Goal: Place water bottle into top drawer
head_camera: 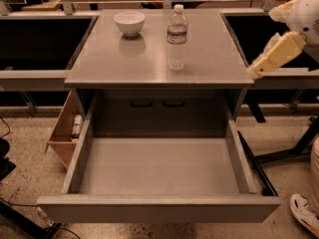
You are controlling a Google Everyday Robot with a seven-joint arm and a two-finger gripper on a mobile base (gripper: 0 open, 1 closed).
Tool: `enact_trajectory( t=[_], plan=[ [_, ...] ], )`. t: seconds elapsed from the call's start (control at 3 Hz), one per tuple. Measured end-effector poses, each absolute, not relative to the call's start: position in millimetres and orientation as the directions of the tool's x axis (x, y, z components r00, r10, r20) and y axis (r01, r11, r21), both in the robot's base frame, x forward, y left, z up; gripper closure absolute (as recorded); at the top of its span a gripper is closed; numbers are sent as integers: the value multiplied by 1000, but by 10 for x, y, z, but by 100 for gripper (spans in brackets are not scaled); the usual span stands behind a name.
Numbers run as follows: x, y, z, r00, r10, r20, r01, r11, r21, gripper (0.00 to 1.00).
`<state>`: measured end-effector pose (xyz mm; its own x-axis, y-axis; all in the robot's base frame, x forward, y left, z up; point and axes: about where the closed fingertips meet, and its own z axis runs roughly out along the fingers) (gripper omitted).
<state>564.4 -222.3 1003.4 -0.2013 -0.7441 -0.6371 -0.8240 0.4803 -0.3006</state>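
The water bottle (177,39), clear with a white cap and a red label band, stands upright on the grey cabinet top (114,63), right of centre. The top drawer (159,208) is pulled fully out below it, and nothing shows inside. My gripper (259,67), cream-coloured, hangs at the right edge of the cabinet top, well above it. It is well to the right of the bottle and apart from it, holding nothing that I can see.
A white bowl (129,23) stands on the cabinet top, left of the bottle. A recessed panel with two dark handles (157,103) sits behind the open drawer. A wooden box (65,131) leans at the cabinet's left. A person's shoe (305,214) is at the bottom right.
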Motion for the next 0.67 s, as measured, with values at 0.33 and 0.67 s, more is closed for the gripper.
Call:
enact_trajectory(
  t=[0.33,0.67],
  plan=[
    [5946,-2002,10256,-193,-641,-743,-762,575,-298,0],
    [6057,-1775,10294,-217,-547,-809,-693,670,-266,0]
  ],
)
